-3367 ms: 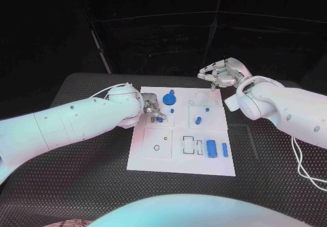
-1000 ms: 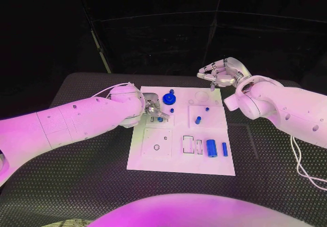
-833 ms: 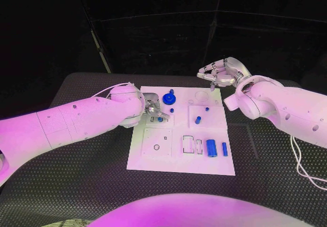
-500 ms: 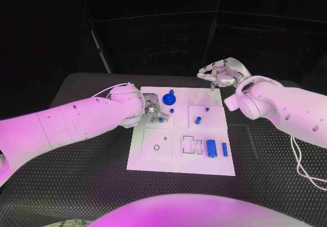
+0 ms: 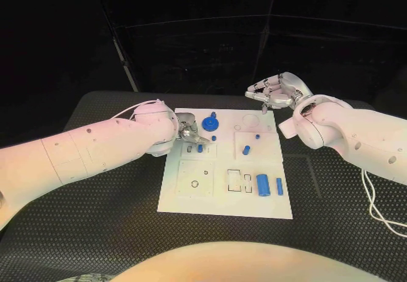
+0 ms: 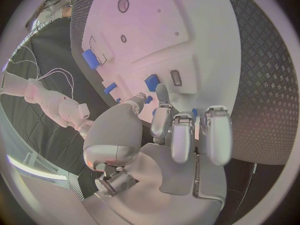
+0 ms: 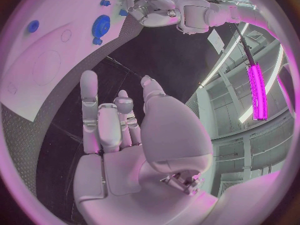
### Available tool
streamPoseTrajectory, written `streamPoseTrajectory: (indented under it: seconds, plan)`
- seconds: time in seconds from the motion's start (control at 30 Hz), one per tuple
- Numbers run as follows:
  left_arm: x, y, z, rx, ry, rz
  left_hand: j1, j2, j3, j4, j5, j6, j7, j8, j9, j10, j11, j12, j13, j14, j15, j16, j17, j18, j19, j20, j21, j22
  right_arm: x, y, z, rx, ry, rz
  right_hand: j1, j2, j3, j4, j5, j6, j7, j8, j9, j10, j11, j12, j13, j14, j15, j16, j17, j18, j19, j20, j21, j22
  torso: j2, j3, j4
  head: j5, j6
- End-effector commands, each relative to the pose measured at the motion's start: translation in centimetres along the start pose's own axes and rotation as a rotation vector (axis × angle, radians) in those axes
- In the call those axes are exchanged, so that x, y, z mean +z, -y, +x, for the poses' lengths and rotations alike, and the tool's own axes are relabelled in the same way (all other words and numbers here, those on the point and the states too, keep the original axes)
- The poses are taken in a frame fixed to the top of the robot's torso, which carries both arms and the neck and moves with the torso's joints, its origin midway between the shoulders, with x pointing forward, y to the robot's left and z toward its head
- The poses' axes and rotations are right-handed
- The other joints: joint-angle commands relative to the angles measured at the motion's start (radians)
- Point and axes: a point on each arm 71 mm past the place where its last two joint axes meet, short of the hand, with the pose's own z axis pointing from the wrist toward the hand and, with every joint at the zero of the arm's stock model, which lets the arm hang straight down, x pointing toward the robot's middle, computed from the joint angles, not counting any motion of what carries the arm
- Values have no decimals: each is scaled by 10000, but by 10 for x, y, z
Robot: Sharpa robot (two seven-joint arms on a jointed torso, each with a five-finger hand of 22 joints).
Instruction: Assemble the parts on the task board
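Left hand has shifted slightly since earlier frames. Left hand (image 5: 188, 133) fingers curled over small blue part (image 5: 199, 148), grasp unclear; right hand (image 5: 273, 91) fingers loosely apart, empty, upper right. Advice: seat part squarely on task board (image 5: 222, 200).

Smooth white arms, silver jointed left hand (image 5: 188, 131), thin white cables.

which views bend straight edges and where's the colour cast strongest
Left wrist view: the task board bows into a curve behind the left robot hand. Right wrist view: its edge curves too, under strong magenta light on the right robot hand. Head view: edges straight, warm pale tint.
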Motion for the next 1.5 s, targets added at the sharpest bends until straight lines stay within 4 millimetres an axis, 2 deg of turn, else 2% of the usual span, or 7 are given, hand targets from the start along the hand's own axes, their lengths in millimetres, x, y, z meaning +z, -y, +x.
streamPoseTrajectory:
  seconds: [0.03,0.13,0.3,0.57,0.83,1.23,1.5]
  plan:
    - [-6,-1,-10,-8,41,40,53,-34,-218,18,-24,-324,98,-128,-45,-375,67,-448,-515,1038,-9,31,2635,-44,192,-36,-266,1211,1,-1,-1,-15,-4,-85,-76,11,24,57,55,-38,-2,56,16,-60,-10,36,-9,-30,20,-37,6,87,36,34,-42,-9,-7,-4,11,-29,47]
    - [-12,-2,-22,-192,141,152,218,-31,-462,44,-20,-639,254,-422,-216,-705,200,-839,-982,1038,82,31,2635,26,17,39,-540,953,1,0,-2,-24,20,-66,-76,11,24,57,55,-38,-2,56,16,-60,-10,36,-9,-30,20,-37,6,87,36,34,-42,-9,-2,-6,8,-24,107]
    - [-22,-6,-45,-165,113,160,368,54,-1031,281,-35,-1280,650,-1316,-794,-1170,536,-1320,-1580,1038,359,31,2635,156,-318,269,-1083,465,2,1,-2,-35,44,-39,-76,11,24,57,55,-38,-2,56,16,-60,-10,36,-9,-30,20,-37,6,87,36,34,-42,-9,-1,-5,11,-37,177]
    - [-21,-25,-89,-145,394,-428,1195,150,-1692,260,-30,-1355,908,-2299,-1571,-1299,777,-1363,-1775,1038,574,31,2635,206,-374,513,-1269,350,3,2,-2,-36,50,-22,-87,13,11,71,59,-41,-1,61,16,-61,-10,42,-12,-29,20,-37,8,88,38,35,-46,-12,4,4,6,13,305]
    - [0,-39,-103,-414,514,-1054,1484,155,-2016,275,-35,-1146,881,-2482,-1774,-1288,753,-1326,-1811,1038,569,31,2635,200,-347,527,-1264,380,3,1,-1,-24,22,-28,-87,13,11,71,59,-41,-1,61,16,-61,-10,42,-12,-29,20,-37,8,88,38,35,-46,-12,47,-23,-39,57,361]
    - [20,-38,-89,-146,6,-1455,1499,296,-2527,635,-60,-748,825,-2613,-1977,-1146,704,-1176,-1730,1038,531,31,2635,159,-226,497,-1119,548,4,2,0,-20,5,-24,-85,16,9,74,63,-42,-2,62,16,-55,-10,51,-6,-26,20,-33,17,87,42,34,-44,-8,44,-32,-31,56,326]
    - [25,-35,-81,-22,-286,-1449,1454,372,-2826,705,-410,-575,786,-2667,-2060,-1084,671,-1113,-1697,1038,506,31,2635,146,-189,473,-1081,602,5,2,1,-9,-20,-34,-80,23,9,75,72,-44,-2,64,16,-51,-10,60,0,-21,20,-25,32,85,50,34,-38,4,36,-18,-26,75,312]
